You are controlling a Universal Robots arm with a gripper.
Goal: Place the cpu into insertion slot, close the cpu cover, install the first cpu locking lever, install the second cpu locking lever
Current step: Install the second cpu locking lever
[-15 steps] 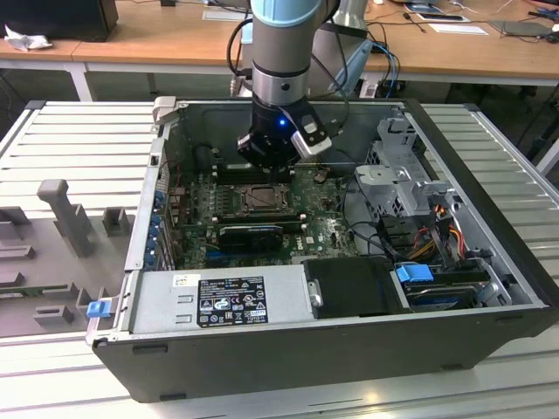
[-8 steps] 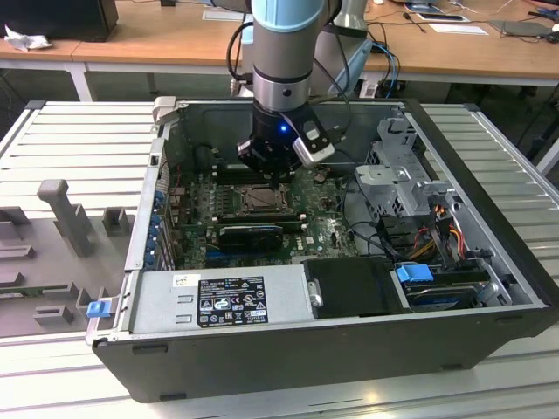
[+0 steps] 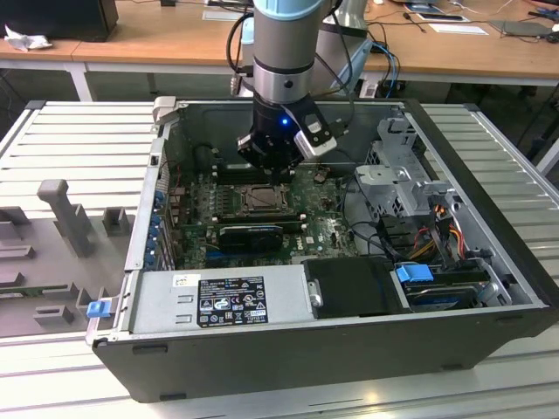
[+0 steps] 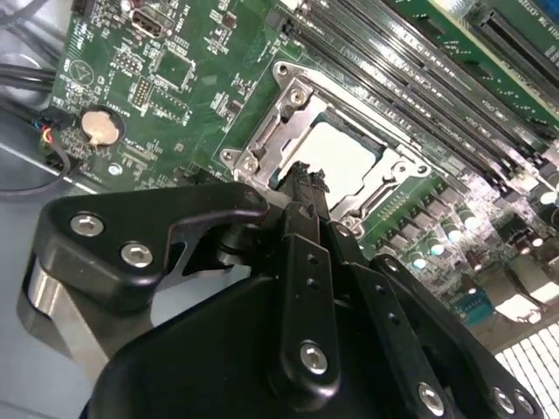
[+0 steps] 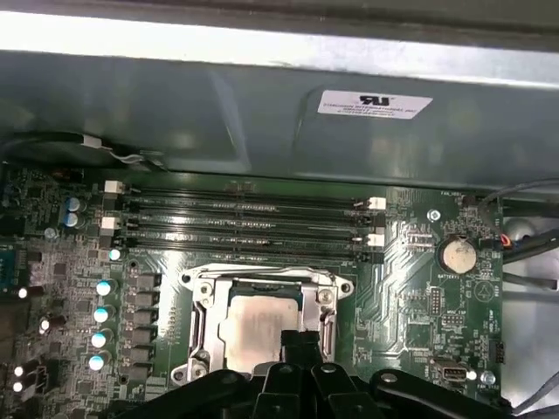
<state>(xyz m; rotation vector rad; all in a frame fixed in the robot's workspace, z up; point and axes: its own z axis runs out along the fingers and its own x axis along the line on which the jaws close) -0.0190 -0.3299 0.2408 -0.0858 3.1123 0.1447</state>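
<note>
The pale cpu (image 5: 256, 327) (image 4: 342, 155) lies flat in the insertion slot (image 3: 265, 199) on the green motherboard. The silver cpu cover (image 5: 325, 301) (image 4: 266, 131) lies down around it, and the cpu shows through its window. My gripper (image 4: 301, 177) (image 5: 301, 340) (image 3: 278, 177) hovers right over the socket's edge, its black fingers pressed together into one narrow tip, shut with nothing seen between them. The tip hides part of the cpu's edge. I cannot tell how the locking levers stand.
Long black RAM slots (image 5: 244, 223) run beside the socket, under the case wall (image 5: 262, 113). A coin battery (image 5: 456, 255) sits on the board. In the exterior view a power supply (image 3: 223, 297), a drive cage (image 3: 397, 166) and cables (image 3: 437, 227) crowd the case.
</note>
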